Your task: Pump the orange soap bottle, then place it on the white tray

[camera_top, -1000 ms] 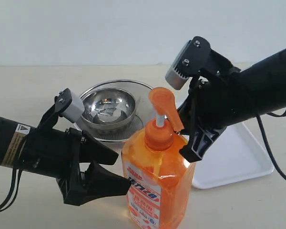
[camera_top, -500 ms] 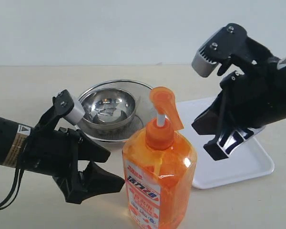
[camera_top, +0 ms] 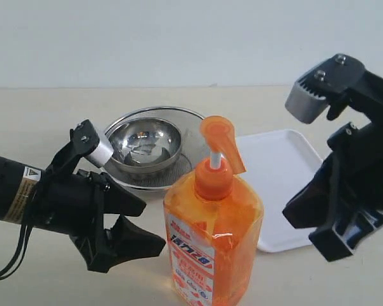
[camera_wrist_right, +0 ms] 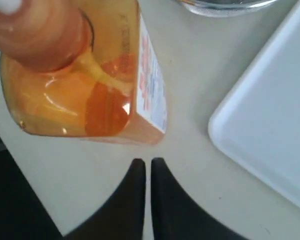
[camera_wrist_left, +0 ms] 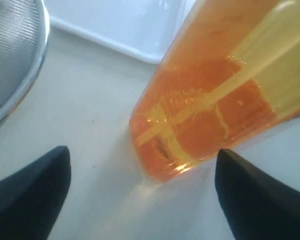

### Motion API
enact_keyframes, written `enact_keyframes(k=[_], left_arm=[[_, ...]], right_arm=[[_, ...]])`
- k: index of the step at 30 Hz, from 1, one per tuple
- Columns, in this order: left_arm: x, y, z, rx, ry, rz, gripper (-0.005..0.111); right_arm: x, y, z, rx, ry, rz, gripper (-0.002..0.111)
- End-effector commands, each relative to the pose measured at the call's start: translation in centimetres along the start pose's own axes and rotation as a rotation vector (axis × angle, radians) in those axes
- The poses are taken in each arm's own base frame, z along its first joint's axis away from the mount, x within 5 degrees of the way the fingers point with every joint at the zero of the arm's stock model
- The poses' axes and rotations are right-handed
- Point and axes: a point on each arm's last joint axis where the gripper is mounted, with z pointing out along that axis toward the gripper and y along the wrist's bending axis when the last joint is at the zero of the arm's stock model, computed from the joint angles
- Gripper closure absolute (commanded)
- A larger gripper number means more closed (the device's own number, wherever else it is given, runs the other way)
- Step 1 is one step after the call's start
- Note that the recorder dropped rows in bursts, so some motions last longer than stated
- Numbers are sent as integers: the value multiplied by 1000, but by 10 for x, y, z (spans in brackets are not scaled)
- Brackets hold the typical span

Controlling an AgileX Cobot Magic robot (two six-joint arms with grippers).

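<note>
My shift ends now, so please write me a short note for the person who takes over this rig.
Left tool: open, low beside the orange soap bottle, not gripping it.
Right tool: shut, empty, pulled back from the pump head, where it was a second ago.
Bottle: upright on the table, beside the white tray.
Done: the pump, probably.
Left: grip bottle, place it on tray.

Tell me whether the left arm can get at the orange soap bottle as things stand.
Probably yes: the left tool is open and sits right beside the orange soap bottle, with nothing visible between them.
</note>
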Motion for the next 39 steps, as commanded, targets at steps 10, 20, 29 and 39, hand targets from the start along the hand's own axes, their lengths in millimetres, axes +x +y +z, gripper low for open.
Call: enact_keyframes(k=[10, 20, 29, 39], left_arm=[[4, 12, -3, -133, 71, 54, 33], [-23, 25, -7, -219, -23, 23, 34], [-30, 26, -7, -215, -49, 25, 95], [-42, 26, -9, -214, -190, -22, 102]], right_arm=[[25, 10, 31, -129, -105, 43, 108], [23, 8, 32, -104, -137, 44, 108], [24, 9, 32, -120, -125, 44, 108], [24, 11, 32, -139, -122, 55, 108]])
